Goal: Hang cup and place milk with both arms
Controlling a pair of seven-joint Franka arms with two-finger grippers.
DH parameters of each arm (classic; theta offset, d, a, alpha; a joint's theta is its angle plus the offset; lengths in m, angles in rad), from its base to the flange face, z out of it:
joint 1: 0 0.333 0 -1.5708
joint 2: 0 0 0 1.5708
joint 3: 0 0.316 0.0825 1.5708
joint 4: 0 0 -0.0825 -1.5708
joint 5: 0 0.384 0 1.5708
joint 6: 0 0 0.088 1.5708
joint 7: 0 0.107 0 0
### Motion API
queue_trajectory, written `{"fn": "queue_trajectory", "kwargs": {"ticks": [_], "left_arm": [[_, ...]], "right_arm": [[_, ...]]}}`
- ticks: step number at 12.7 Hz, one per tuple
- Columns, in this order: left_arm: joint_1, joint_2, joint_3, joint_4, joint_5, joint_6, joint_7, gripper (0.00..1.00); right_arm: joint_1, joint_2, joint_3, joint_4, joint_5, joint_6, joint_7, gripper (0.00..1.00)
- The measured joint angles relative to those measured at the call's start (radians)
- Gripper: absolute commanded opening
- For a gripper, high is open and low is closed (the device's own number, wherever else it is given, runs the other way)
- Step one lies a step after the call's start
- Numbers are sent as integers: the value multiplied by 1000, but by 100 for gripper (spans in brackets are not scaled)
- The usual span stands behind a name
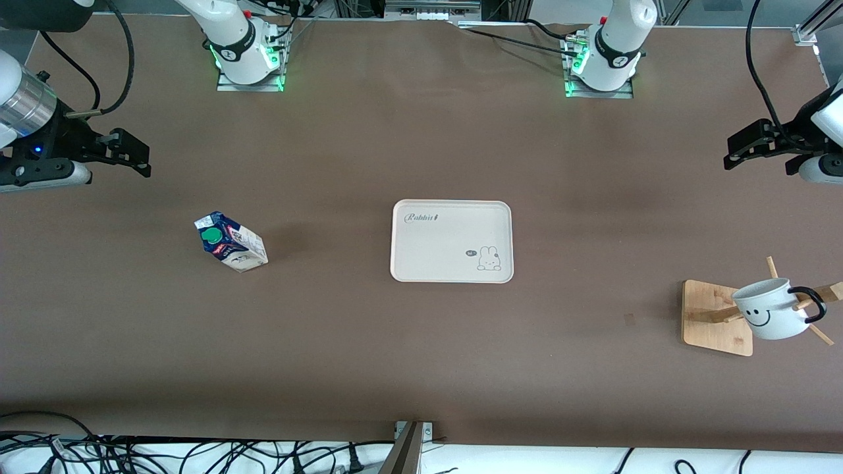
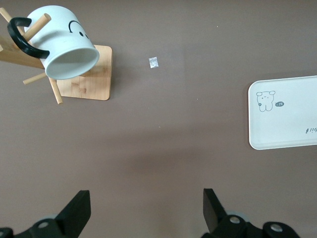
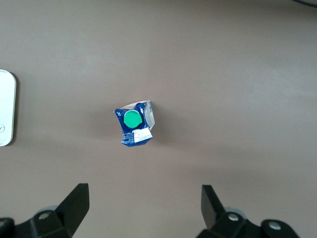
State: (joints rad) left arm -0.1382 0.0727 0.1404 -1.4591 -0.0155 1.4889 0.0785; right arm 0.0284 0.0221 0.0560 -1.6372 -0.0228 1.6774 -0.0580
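While hanging by its black handle on a peg of the wooden rack, the cup tilted, mouth turned sideways, smiley face showing, clear of the table. Rack at the left arm's end of the table, its flat square base on the brown cover, pegs sticking out past the mug on several sides. A small pale scrap on the cover near the rack base, toward the tray; too small to tell what it is.

Milk standing on the table toward the right arm's end, green cap up, well apart from the tray and not on it. Tray flat at the middle of the table, white, with a rabbit drawing and the word "Rabbit" printed on it, nothing lying in it. Nothing between milk and tray but bare cover.

Left gripper up over the table at the left arm's end, jaws spread wide, nothing between them, cup and rack below it in the left wrist view. Right gripper up over the right arm's end, jaws likewise spread and holding nothing, milk below it in the right wrist view. Cables bunched along the table edge nearest the front camera.
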Motion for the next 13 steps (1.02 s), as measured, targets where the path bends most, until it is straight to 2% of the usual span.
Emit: {"fn": "queue_trajectory", "kwargs": {"ticks": [5,9,13], "left_arm": [[10,1,3,-2,0,0,26,100],[123,15,4,-6,-1,6,49,100],[124,18,-6,-6,-1,12,49,100]], "right_arm": [[0,0,0,0,0,0,0,100],[0,0,0,0,0,0,0,100],[0,0,0,0,0,0,0,100]]}}
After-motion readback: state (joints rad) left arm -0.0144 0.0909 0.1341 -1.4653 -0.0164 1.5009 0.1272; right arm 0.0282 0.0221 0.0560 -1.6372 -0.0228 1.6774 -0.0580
